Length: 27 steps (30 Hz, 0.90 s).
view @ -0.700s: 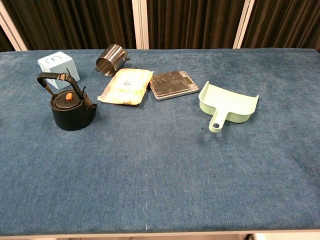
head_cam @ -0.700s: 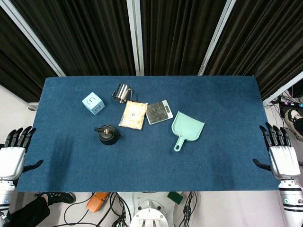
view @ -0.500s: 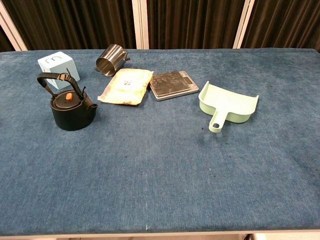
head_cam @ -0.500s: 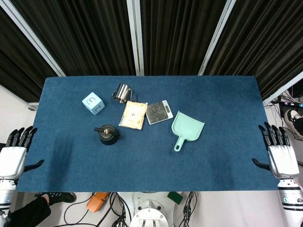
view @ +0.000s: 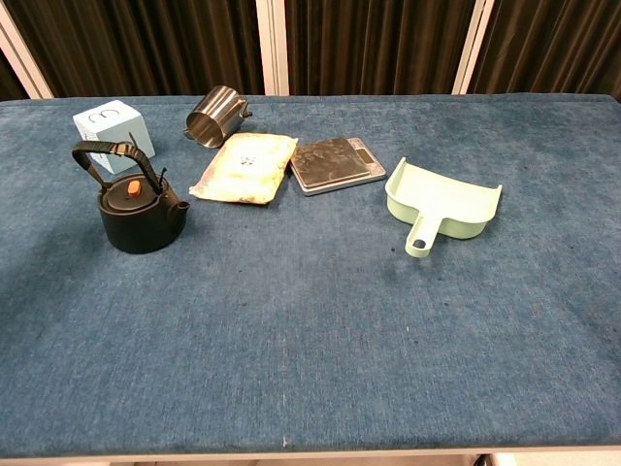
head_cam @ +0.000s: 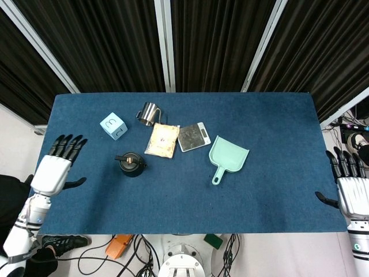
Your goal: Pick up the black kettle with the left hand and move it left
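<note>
Hovering over the blue table's [head_cam: 173, 196] left edge, the left hand [head_cam: 53, 171] spreads its fingers, empty, apparently lining up a reach. Well apart to its right, the round black kettle [head_cam: 131, 164] sits handle-up, ready for grasping. Far right, the right hand [head_cam: 353, 193] hangs open off-table, clear.

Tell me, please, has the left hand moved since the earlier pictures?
Yes. The left hand has come in over the table's left edge, toward the black kettle.

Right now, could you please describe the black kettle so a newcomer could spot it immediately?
On the blue table, look left of centre, nearer the front edge than the pale blue cube. The black kettle is the only black item, with an arched handle and orange lid knob.
</note>
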### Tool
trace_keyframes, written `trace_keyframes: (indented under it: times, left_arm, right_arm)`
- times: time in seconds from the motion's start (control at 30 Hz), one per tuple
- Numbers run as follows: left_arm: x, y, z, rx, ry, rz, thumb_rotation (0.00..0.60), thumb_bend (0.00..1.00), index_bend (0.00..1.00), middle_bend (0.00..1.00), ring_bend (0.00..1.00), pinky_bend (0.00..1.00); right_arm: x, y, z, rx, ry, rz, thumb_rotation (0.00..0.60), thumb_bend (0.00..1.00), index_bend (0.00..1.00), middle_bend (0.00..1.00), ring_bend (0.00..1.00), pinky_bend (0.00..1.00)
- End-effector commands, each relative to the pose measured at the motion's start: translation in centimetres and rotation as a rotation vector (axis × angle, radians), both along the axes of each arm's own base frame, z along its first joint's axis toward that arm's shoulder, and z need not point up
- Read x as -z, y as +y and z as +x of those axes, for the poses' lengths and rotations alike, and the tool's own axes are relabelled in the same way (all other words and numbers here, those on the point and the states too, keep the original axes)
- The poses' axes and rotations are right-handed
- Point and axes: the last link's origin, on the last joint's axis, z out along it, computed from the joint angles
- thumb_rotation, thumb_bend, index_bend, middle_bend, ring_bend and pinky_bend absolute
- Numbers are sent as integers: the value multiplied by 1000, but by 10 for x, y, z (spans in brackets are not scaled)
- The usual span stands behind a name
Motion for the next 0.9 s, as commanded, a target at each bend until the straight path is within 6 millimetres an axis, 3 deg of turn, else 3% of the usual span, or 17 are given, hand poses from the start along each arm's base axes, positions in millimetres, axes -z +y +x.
trace_keyframes:
  times: [0.03,0.2,0.37,0.5,0.73,0.9]
  left_arm:
    - [25,19,43,95,21,-72,600,102,169,164,112,0]
    - [55,36,80,96,34,-166,600,98,262,257,189,0]
    - [76,51,96,34,42,-213,600,97,270,312,241,0]
    - [88,59,100,-10,86,-208,600,96,294,385,297,0]
    - [101,64,102,-60,145,-183,600,96,428,491,387,0]
    - [106,65,99,-97,172,-187,587,96,437,500,394,0]
  right_arm:
    - [1,2,0,2,-5,2,600,61,0,0,0,0]
    - [3,4,-3,20,-6,8,600,61,0,0,0,0]
    - [5,4,-4,29,-6,16,600,61,0,0,0,0]
    - [6,2,-5,33,-5,20,600,61,0,0,0,0]
    - [8,-2,-5,37,-3,31,600,61,0,0,0,0]
    - [9,-4,-6,37,-3,35,600,61,0,0,0,0]
